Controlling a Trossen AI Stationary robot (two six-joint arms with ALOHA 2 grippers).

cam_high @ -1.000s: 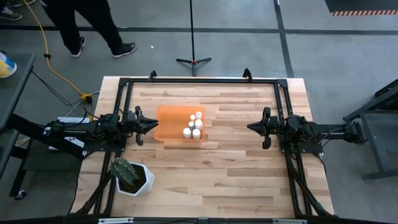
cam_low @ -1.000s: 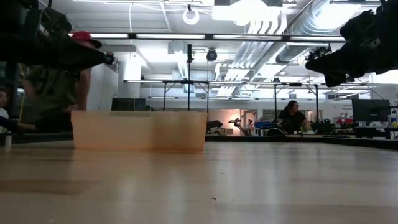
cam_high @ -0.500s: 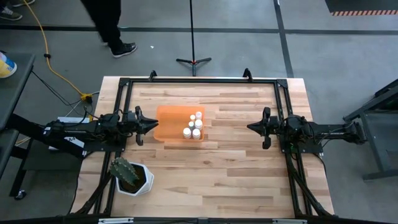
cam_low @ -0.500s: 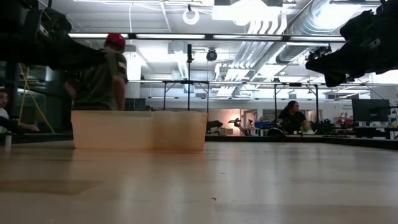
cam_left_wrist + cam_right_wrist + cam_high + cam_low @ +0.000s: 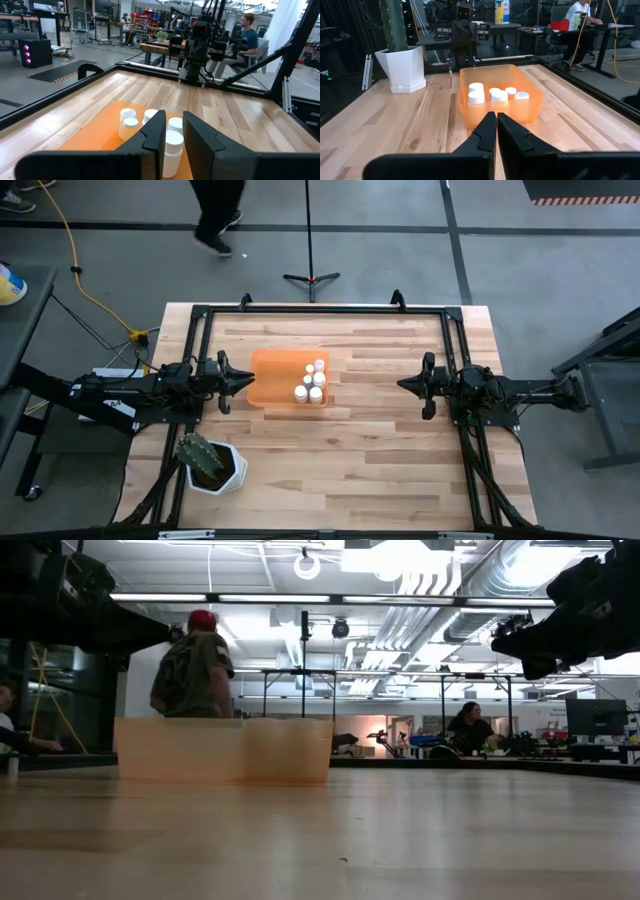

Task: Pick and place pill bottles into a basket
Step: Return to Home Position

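The basket [image 5: 268, 376] sits left of centre on the worktop [image 5: 370, 450], its long sides running across from one arm toward the other. At least 5 pill bottles [image 5: 312, 384] stand upright in a tight cluster at the basket's right end, the end nearer the right arm; the basket's left half is bare orange floor.

The left claw [image 5: 248, 380] hovers at the basket's left short edge, above the worktop. Its fingers [image 5: 154, 136] stand a narrow slit apart and hold nothing. The right claw [image 5: 402, 385] hangs well apart from the basket, pointing at it across a broad strip of bare wood. Its fingers [image 5: 481, 134] are pressed almost together, empty.

A white pot with a cactus [image 5: 212, 464] stands near the front left corner, close in front of the left arm and clear of the basket. A black frame [image 5: 320, 308] borders the far edge and both sides. Apart from the pot, the front half of the worktop lies open. A person [image 5: 216, 218] walks on the floor beyond the far edge.
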